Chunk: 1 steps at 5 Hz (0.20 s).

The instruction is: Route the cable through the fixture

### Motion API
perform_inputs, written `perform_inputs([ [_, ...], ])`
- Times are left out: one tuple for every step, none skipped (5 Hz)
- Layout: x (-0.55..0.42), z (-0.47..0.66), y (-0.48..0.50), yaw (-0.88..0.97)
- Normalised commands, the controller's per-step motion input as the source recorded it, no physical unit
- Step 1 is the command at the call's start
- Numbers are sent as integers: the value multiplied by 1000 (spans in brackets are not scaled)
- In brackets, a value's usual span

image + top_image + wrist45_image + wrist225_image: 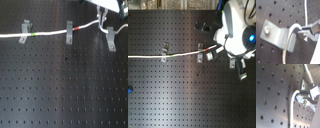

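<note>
Black pegboard (65, 95) fills both exterior views, w/ three metal clips in a row. In the first exterior view: left clip (24, 31) at approx 10 o'clock, mid clip (69, 32) at approx 12, right clip (111, 38) at approx 2.

Cable (50, 33) is white and thin; it enters from the first exterior view's left edge, runs thru the left clip, green band (32, 35) just past it, on thru the mid clip, red band (76, 29) just past that. Then it climbs toward 1 o'clock, up to the gripper (102, 14) near the top edge. Cable then drops to the right clip and runs on off the right edge.

Second exterior view: same layout, cable (153, 56) coming from the 9 o'clock edge, thru left clip (164, 52) and mid clip (200, 52), passing under the white arm body (235, 30) at approx 2 o'clock. Right clip (241, 71) sits below the arm. Small blue item (130, 90) at the 9 o'clock edge, too small to ID.

First wrist view: gripper fingers (304, 33) closed on the cable (291, 32), which curves over a bent metal clip (279, 37) w/ a screw (266, 29) in its flat tab. Second wrist view: gripper (304, 96) pinching the cable (293, 99), cable arcs down over the pegboard (273, 94). Jaws together on the cord, no gap seen.
</note>
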Motion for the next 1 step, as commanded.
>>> perform_inputs([
  [-1, -60, -70, 123],
])
